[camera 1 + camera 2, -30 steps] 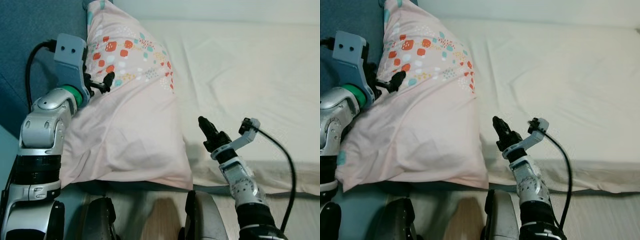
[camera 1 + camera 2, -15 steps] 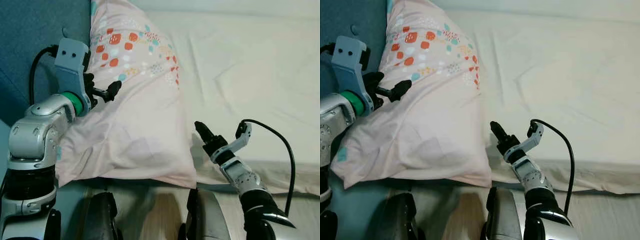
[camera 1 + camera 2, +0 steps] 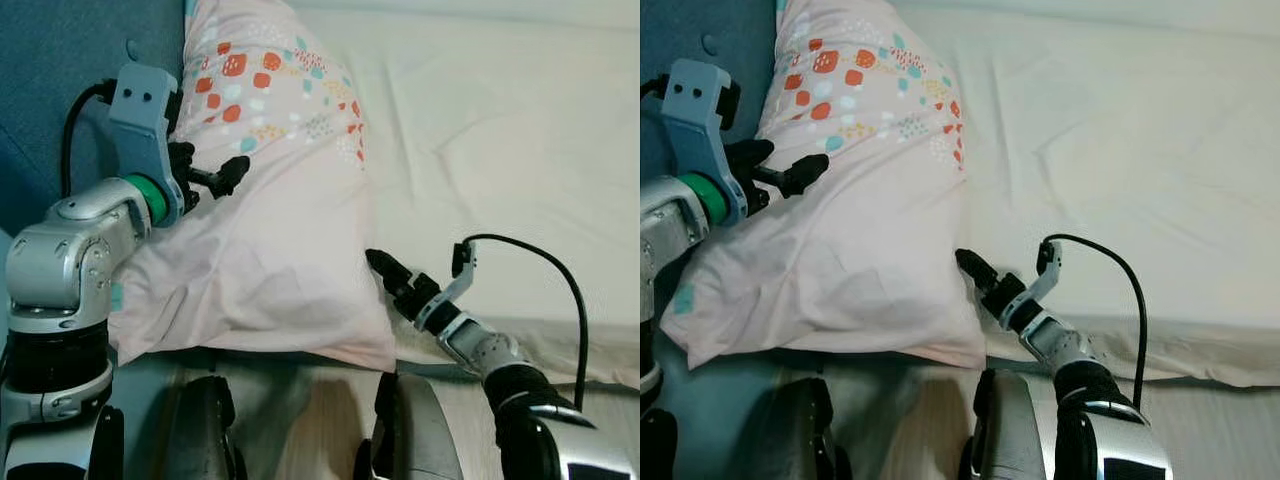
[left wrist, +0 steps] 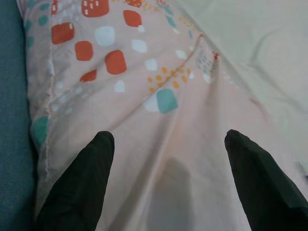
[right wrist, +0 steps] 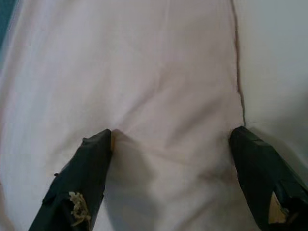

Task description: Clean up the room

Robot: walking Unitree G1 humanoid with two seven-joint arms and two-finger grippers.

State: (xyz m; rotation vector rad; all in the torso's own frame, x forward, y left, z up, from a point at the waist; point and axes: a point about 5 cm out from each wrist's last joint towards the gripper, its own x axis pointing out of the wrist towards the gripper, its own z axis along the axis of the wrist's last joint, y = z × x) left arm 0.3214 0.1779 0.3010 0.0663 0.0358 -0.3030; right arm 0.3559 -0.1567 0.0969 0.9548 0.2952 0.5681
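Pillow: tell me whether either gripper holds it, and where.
Nothing is held. Left gripper and right gripper are both open, the left above the pink pillow and the right at its edge, not closed on it.

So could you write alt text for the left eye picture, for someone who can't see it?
A pink pillow with coloured spots lies on a cream bed sheet. The robot's left tool hovers at the pillow's left side, and its right tool points at the pillow's right edge.

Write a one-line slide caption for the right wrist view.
Right gripper, fingers spread wide, closing in on the pale pink pillow beside the cream bedsheet.
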